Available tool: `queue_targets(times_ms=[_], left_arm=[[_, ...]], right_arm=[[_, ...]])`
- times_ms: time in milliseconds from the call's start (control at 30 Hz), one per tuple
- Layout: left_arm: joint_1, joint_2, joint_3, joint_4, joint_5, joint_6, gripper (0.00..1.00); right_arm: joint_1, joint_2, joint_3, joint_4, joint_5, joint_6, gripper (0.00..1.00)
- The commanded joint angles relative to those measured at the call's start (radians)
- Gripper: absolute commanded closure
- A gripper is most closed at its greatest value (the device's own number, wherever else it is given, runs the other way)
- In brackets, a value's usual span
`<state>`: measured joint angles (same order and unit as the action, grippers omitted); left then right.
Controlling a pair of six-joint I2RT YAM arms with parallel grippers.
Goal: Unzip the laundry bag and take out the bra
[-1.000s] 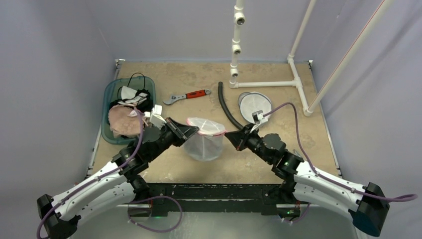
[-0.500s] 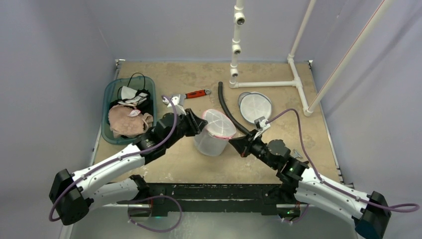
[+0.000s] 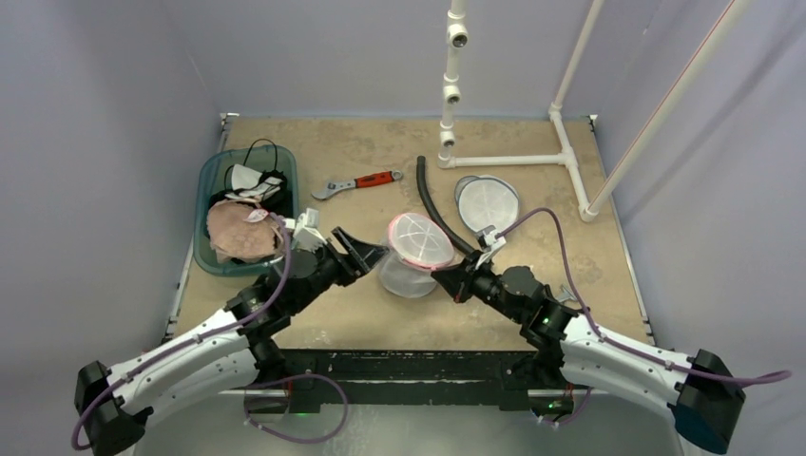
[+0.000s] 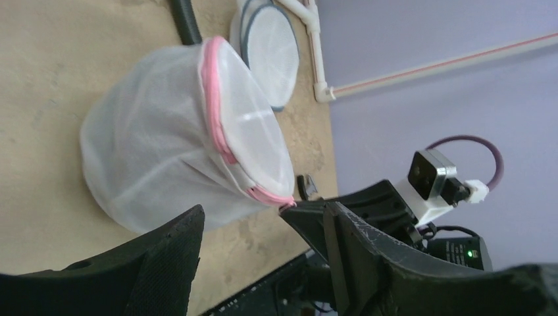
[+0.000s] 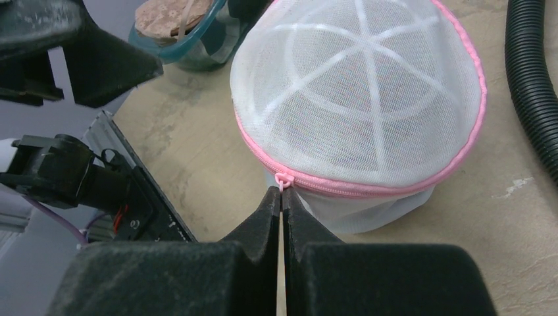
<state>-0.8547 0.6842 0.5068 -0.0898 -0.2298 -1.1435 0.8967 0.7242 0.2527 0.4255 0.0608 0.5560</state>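
Observation:
The laundry bag (image 3: 411, 256), a round white mesh tub with a pink zipper rim, rests tilted on the table centre; it also shows as the laundry bag (image 4: 171, 145) and the laundry bag (image 5: 358, 99). My right gripper (image 5: 281, 197) is shut on the pink zipper pull (image 5: 281, 179) at the bag's near edge, and from above the right gripper (image 3: 445, 282) touches the bag's right side. My left gripper (image 3: 366, 261) stands open just left of the bag, holding nothing; in its own view the left gripper (image 4: 263, 210) frames bare table below the bag. The bra is hidden.
A teal bin (image 3: 211, 176) with a beige garment (image 3: 238, 231) and dark items sits at the left. Behind the bag lie a red-handled wrench (image 3: 356, 182), a black hose (image 3: 432, 204), a round mesh disc (image 3: 487, 199) and a white pipe frame (image 3: 504, 160).
My left gripper let go of the bag's rim, opened and moved down a little. The bag shifted right and tipped. The right gripper stayed shut on the zipper pull.

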Motion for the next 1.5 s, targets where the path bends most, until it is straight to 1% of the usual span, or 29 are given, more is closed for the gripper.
queue_targets(times_ms=[0, 100, 167, 300, 433, 633, 767, 800, 833, 900, 1000, 1033, 1067, 1233, 1333, 1467], left_arm=[[-0.112, 0.093, -0.022, 0.126, 0.008, -0.185, 0.35], [-0.209, 0.197, 0.006, 0.215, -0.074, -0.179, 0.36], [-0.244, 0.271, 0.026, 0.255, -0.114, -0.180, 0.36], [-0.248, 0.361, 0.034, 0.349, -0.142, -0.196, 0.36], [-0.248, 0.439, 0.073, 0.319, -0.173, -0.217, 0.38], [-0.246, 0.464, 0.067, 0.351, -0.246, -0.234, 0.42], [-0.229, 0.507, 0.103, 0.321, -0.244, -0.219, 0.52], [-0.222, 0.515, 0.106, 0.320, -0.237, -0.218, 0.55], [-0.213, 0.519, 0.105, 0.322, -0.230, -0.218, 0.60], [-0.200, 0.515, 0.102, 0.322, -0.224, -0.212, 0.73], [-0.180, 0.485, 0.102, 0.301, -0.227, -0.193, 0.92], [-0.175, 0.470, 0.104, 0.291, -0.231, -0.181, 0.97], [-0.170, 0.454, 0.105, 0.278, -0.234, -0.175, 1.00], [-0.147, 0.379, 0.124, 0.241, -0.216, -0.088, 1.00], [-0.136, 0.355, 0.145, 0.191, -0.206, -0.054, 1.00], [-0.114, 0.330, 0.152, 0.174, -0.154, -0.023, 1.00]], right_arm=[[0.004, 0.024, -0.004, 0.081, 0.001, -0.019, 1.00], [0.005, 0.033, -0.002, 0.084, -0.002, -0.022, 1.00], [0.007, 0.035, 0.002, 0.073, 0.000, -0.030, 1.00], [0.007, 0.030, 0.007, 0.050, -0.007, -0.036, 1.00], [0.006, 0.009, 0.010, 0.035, -0.015, -0.041, 1.00], [0.006, 0.011, 0.016, 0.024, -0.047, -0.054, 1.00], [0.006, 0.012, 0.023, 0.023, -0.059, -0.064, 1.00], [0.006, 0.010, 0.027, 0.022, -0.059, -0.067, 1.00], [0.007, 0.006, 0.029, 0.020, -0.059, -0.071, 1.00], [0.006, -0.004, 0.038, 0.012, -0.089, -0.076, 1.00], [0.007, -0.031, 0.065, -0.022, -0.090, -0.075, 1.00], [0.006, -0.040, 0.075, -0.036, -0.087, -0.075, 1.00], [0.007, -0.051, 0.084, -0.050, -0.080, -0.075, 1.00], [0.006, -0.077, 0.134, -0.129, -0.016, -0.069, 1.00], [0.006, -0.079, 0.137, -0.150, 0.034, -0.062, 1.00], [0.007, -0.071, 0.121, -0.166, 0.094, -0.029, 1.00]])
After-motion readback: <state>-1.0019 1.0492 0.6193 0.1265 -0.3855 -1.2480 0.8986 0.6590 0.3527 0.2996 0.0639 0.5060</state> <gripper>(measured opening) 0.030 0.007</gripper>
